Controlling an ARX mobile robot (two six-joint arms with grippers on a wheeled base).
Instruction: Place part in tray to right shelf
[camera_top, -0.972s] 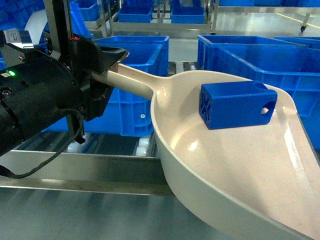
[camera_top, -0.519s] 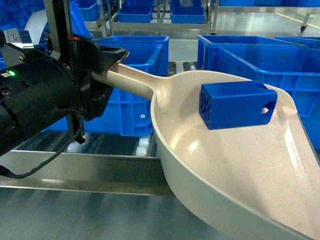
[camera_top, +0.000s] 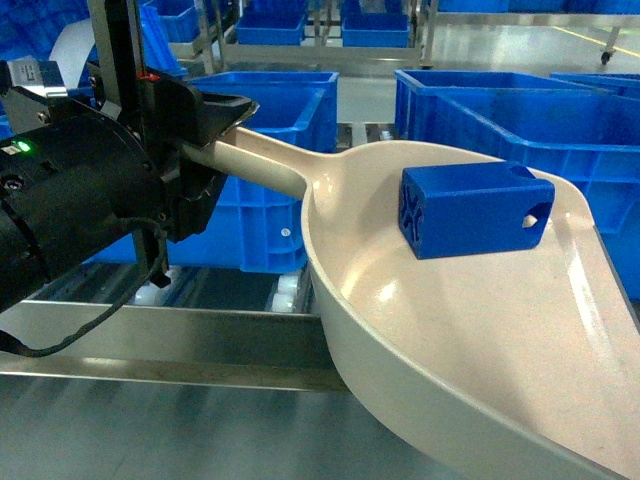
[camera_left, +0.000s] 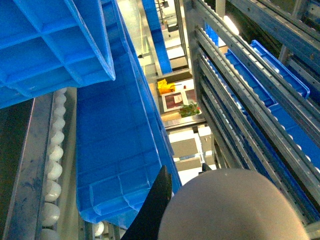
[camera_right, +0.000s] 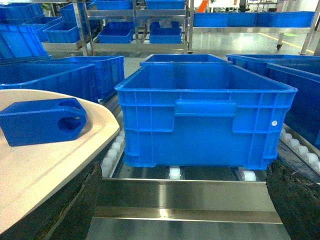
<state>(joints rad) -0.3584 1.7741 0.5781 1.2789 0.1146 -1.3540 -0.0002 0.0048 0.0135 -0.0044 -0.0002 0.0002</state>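
While the cream tray (camera_top: 470, 340) fills the near foreground of the head view, its wide bowl hangs above the flat steel front rail (camera_top: 180, 335) of the right shelf (camera_top: 250, 375). Inside the bowl, toward its back wall, lies the blue part (camera_top: 472, 208) on its side, touching the tray floor, its cut-out holes facing along the rail; the right wrist view shows the same part (camera_right: 42, 120) resting on the tray (camera_right: 45, 165). From the bowl the long handle runs up and left into the left end effector (camera_top: 215, 125), whose black fingers are clenched on the handle's end. The right end effector (camera_right: 185, 200) shows only as two dark fingers (camera_right: 75, 210) set well apart, holding nothing. Beyond the rail, white rollers (camera_top: 285, 292) carry large blue crates (camera_top: 265, 165), one directly behind the tray handle. Farther back stand more racks with blue crates.
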